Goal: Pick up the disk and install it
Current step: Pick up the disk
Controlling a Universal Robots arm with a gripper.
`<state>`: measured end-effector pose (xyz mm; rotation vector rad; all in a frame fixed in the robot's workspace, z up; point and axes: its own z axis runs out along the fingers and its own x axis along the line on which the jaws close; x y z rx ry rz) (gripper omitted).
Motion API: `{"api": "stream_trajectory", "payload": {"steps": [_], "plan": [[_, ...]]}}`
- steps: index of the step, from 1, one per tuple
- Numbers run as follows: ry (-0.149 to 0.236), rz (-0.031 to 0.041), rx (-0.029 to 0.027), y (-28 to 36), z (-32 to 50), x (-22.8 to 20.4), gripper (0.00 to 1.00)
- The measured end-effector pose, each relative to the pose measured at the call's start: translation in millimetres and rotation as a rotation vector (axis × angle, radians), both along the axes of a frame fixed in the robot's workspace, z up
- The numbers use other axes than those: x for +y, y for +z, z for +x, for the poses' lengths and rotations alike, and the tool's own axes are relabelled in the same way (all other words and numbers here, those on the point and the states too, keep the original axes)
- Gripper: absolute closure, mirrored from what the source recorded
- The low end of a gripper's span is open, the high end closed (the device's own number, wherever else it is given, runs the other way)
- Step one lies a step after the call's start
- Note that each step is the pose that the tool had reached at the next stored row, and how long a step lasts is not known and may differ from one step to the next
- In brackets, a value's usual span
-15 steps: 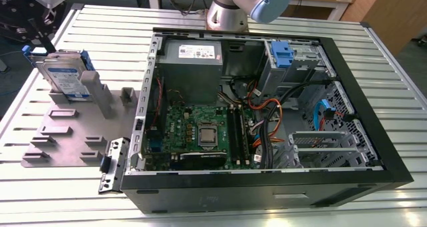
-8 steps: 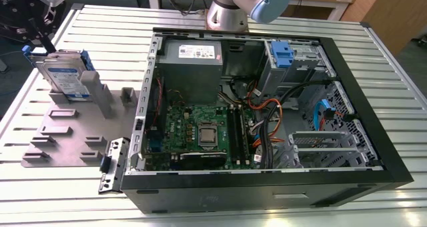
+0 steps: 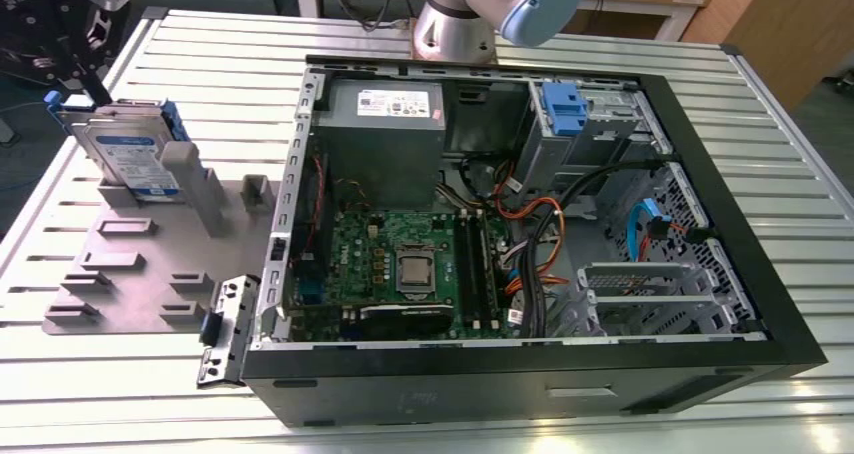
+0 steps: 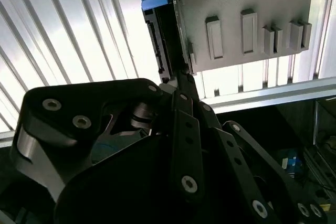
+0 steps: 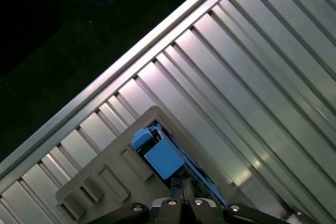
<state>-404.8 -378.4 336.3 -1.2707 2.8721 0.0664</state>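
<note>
The black linkage end effector (image 4: pixel 184 80) hovers over the upper edge of the flat silver disk in its bright blue plastic carrier (image 3: pixel 134 159). Its fingertips are drawn narrow and grip nothing. The disk stands upright in a grey slotted fixture plate (image 3: pixel 127 274), just beside the open black computer case (image 3: pixel 534 384), on the exterior view's left of it. A sound pick, I judge, needs fingers square across the disk's thickness and a straight lift. Inside the case, orange and black cables (image 3: pixel 534 224) crowd the blue-clipped drive bay (image 3: pixel 567 109).
</note>
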Motion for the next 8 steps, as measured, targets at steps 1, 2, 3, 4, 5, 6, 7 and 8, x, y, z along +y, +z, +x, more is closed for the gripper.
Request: {"api": "stream_trajectory", "payload": {"steps": [1, 2, 3, 4, 5, 6, 7, 8], "plan": [[0.007, 0.0000, -0.0001, 0.0, 0.0, 0.0, 0.89], [0.014, 0.0000, 0.0000, 0.0, 0.0, 0.0, 0.89], [0.021, 0.0000, 0.0000, 0.0, 0.0, 0.0, 0.89], [0.028, -0.0001, 0.0000, 0.0, 0.0, 0.0, 0.89], [0.034, 0.0000, 0.0000, 0.0, 0.0, 0.0, 0.89], [0.041, 0.0000, 0.0000, 0.0, 0.0, 0.0, 0.89], [0.048, 0.0000, 0.0000, 0.0, 0.0, 0.0, 0.89], [0.055, 0.0000, 0.0000, 0.0, 0.0, 0.0, 0.89]]}}
